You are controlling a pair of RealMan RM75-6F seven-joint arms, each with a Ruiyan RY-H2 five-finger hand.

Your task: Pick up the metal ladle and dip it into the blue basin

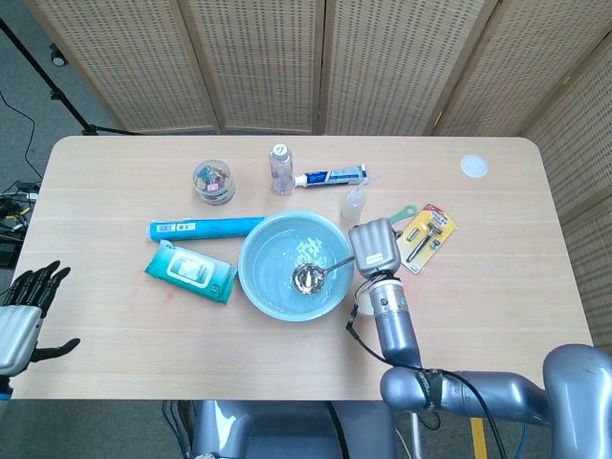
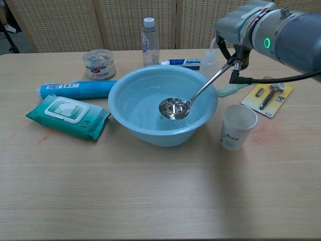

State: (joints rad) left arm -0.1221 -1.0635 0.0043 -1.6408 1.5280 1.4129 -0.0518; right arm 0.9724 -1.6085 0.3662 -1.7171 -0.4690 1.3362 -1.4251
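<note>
A light wooden table point(image 1: 497, 287) carries the blue basin point(image 1: 266, 287) at its middle. Left of the basin lie a blue tube point(image 1: 204, 228) and a wipes pack point(image 1: 190, 271); to its right stand a paper cup point(image 2: 237, 127) and a razor card point(image 1: 423, 237).

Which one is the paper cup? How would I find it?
Find the blue basin in the middle of the table. The cup stands just right of it in the chest view, near the front. It is the only white, open-topped thing; the bottle behind the basin is capped.
</note>
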